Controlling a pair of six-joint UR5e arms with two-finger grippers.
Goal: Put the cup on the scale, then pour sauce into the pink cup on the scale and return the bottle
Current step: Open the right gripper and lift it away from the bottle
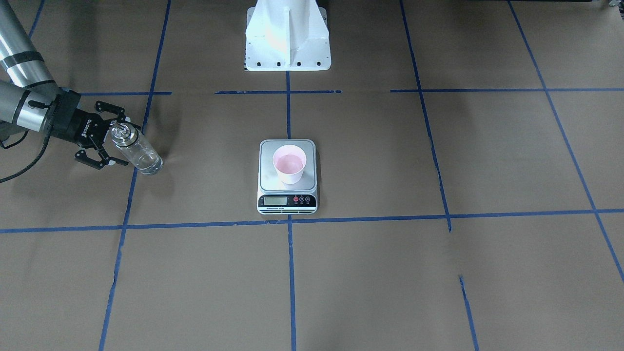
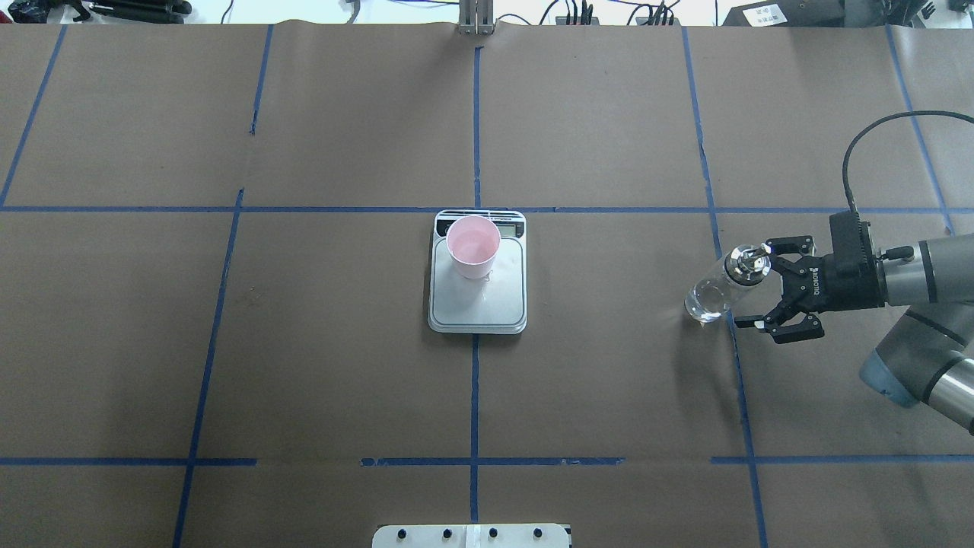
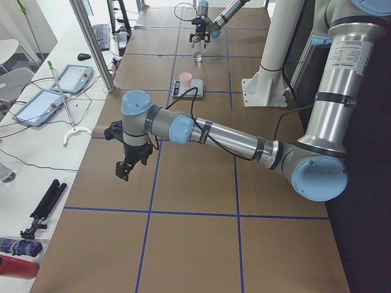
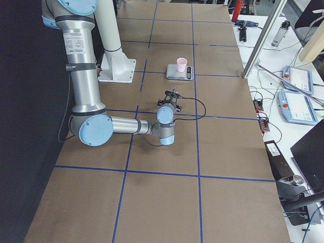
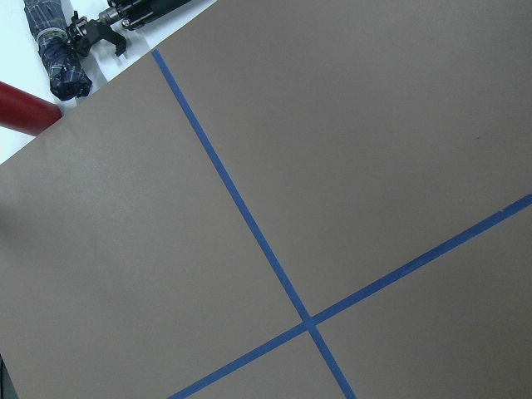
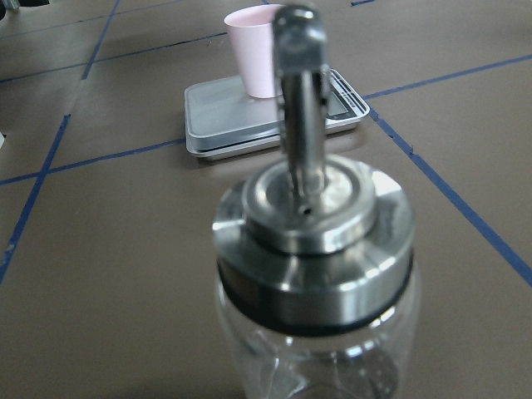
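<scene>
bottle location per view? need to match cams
Front-facing: bottle far left, at the right tool.
Overhead: bottle far right.
Left: bottle top centre, far.
Right: cannot tell, hidden by the right tool.
Left wrist: not in it.
Right wrist: bottle fills the foreground.
Landmark: scale, absent only from left wrist.

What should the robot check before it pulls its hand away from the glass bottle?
1. Right gripper open: ok, jaws spread wide.
2. Small clear glass bottle with silver pourer cap standing on the brown paper-covered table: ok, upright.
3. Fingers off the bottle: cannot tell, its cap sits close to one finger.
4. Small pale pink tapered cup upright on the flat silver-grey steel scale: ok.
5. Left gripper out of the way: ok, far along the table.
</scene>
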